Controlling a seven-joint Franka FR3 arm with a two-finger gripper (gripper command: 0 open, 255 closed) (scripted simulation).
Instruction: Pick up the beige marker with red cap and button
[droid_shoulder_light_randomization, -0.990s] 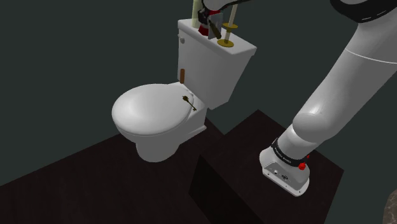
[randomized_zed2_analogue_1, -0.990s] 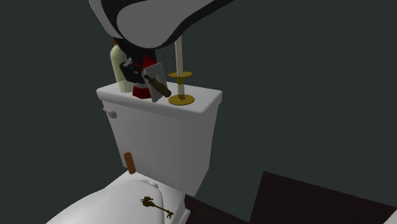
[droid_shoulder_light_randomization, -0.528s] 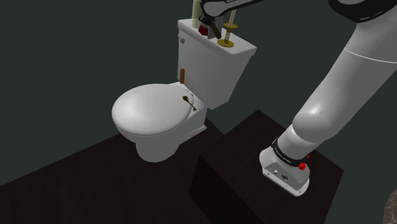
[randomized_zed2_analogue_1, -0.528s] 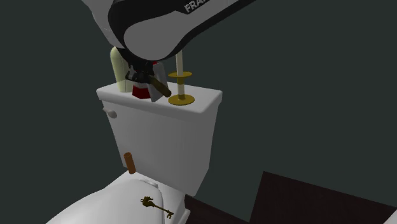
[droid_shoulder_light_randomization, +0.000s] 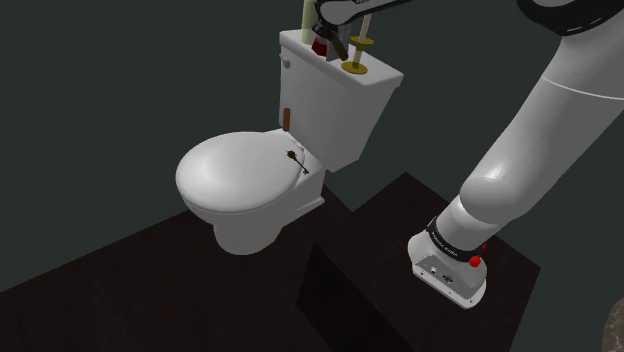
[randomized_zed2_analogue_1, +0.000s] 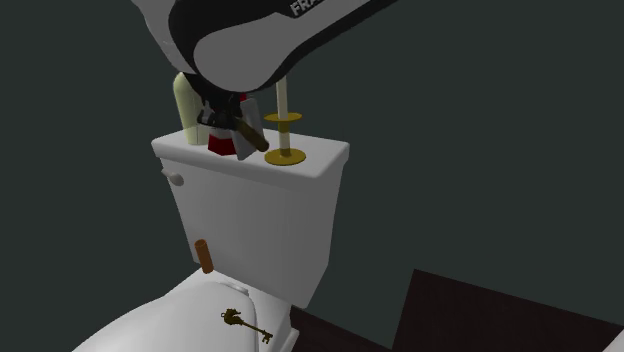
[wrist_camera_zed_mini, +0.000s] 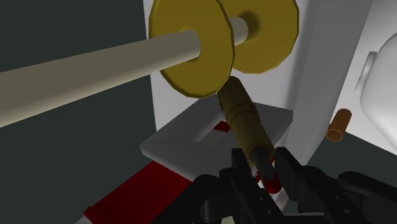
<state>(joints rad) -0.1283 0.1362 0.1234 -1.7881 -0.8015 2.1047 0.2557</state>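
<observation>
The marker (wrist_camera_zed_mini: 245, 118) has a ribbed tan-brown body and a red end. It leans slanted on top of the white toilet tank (randomized_zed2_analogue_1: 270, 210), against a grey and red flat object (wrist_camera_zed_mini: 184, 143). My black gripper (wrist_camera_zed_mini: 263, 160) is shut on the marker's red end, one finger on each side. The second exterior view shows the gripper (randomized_zed2_analogue_1: 222, 112) above the tank's back edge, with the marker (randomized_zed2_analogue_1: 250, 137) slanting down out of it. In the shoulder view the gripper (droid_shoulder_light_randomization: 325, 25) and marker (droid_shoulder_light_randomization: 338, 47) are small at the top of the tank.
A pale rod with two gold discs (randomized_zed2_analogue_1: 284, 120) stands on the tank right beside the marker. A pale bottle (randomized_zed2_analogue_1: 184, 100) stands behind the gripper. A small brown cylinder (randomized_zed2_analogue_1: 204, 256) and a bronze key (randomized_zed2_analogue_1: 245, 323) lie on the toilet below. The dark stand (droid_shoulder_light_randomization: 400, 250) is lower right.
Over the last second the arm shifted over the tank and the fingers closed on the marker's red end. In the last half second nothing has moved.
</observation>
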